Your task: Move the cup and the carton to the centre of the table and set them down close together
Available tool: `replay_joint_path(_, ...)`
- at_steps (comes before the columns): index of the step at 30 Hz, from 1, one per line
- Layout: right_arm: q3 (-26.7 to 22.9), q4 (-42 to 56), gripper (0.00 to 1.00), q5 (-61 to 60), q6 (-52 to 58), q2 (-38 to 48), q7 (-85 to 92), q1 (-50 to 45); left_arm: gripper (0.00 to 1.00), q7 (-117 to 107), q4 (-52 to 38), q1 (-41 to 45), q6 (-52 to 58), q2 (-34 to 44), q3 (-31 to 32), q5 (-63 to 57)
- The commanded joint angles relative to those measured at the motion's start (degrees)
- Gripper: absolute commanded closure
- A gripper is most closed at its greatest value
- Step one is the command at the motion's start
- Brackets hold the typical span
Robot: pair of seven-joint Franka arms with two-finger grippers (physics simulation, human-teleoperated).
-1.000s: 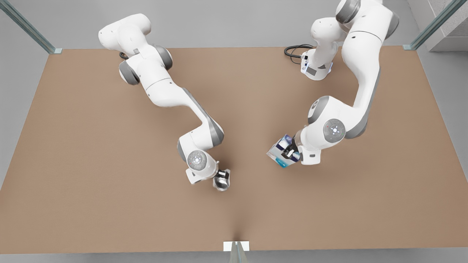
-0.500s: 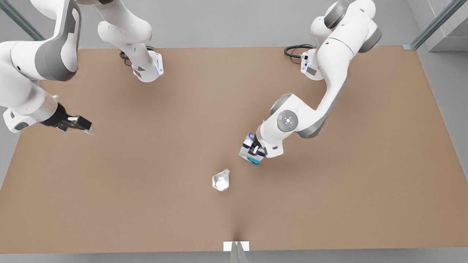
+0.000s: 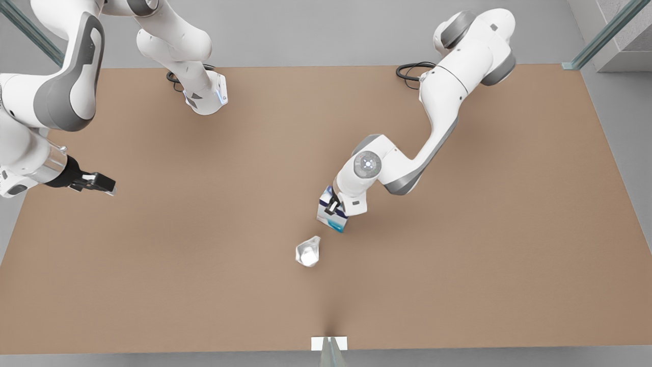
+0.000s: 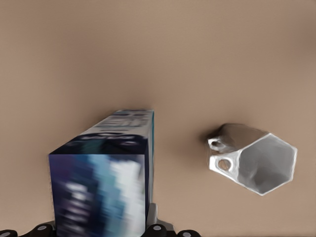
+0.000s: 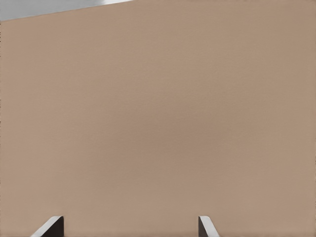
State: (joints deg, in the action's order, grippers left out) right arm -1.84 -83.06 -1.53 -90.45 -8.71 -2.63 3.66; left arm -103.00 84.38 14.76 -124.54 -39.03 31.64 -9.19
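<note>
The cup [image 3: 308, 252] stands by itself near the middle of the brown tabletop [image 3: 458, 285], its wide mouth facing up. The carton [image 3: 331, 215] is close beside it but not touching. The left gripper [image 3: 333, 206], on the arm at the front view's right, has its jaws closed on the carton. The left wrist view shows the carton [image 4: 106, 173] with the cup [image 4: 254, 159] near it. The right gripper [image 3: 97, 182] waits far off at the front view's left, jaws open, holding nothing
</note>
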Motion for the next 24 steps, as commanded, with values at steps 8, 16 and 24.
replay_joint_path(8, -0.18, 1.41, 0.0, 0.03, 0.45, -0.35, 0.43, 0.74, 0.0, 0.08, 0.0, 0.0, -0.09, -0.08, 0.0, -1.27)
replay_joint_path(16, -0.18, 1.67, 0.0, -0.14, 0.45, -0.26, 0.43, 1.62, 0.0, -0.01, 0.0, 0.0, 0.0, -0.08, 0.44, -1.19)
replay_joint_path(24, -0.18, 1.67, 0.0, -0.32, 0.45, -0.35, 0.52, 1.7, 0.0, -0.09, -3.34, -0.17, 3.51, 0.09, 0.88, -1.01)
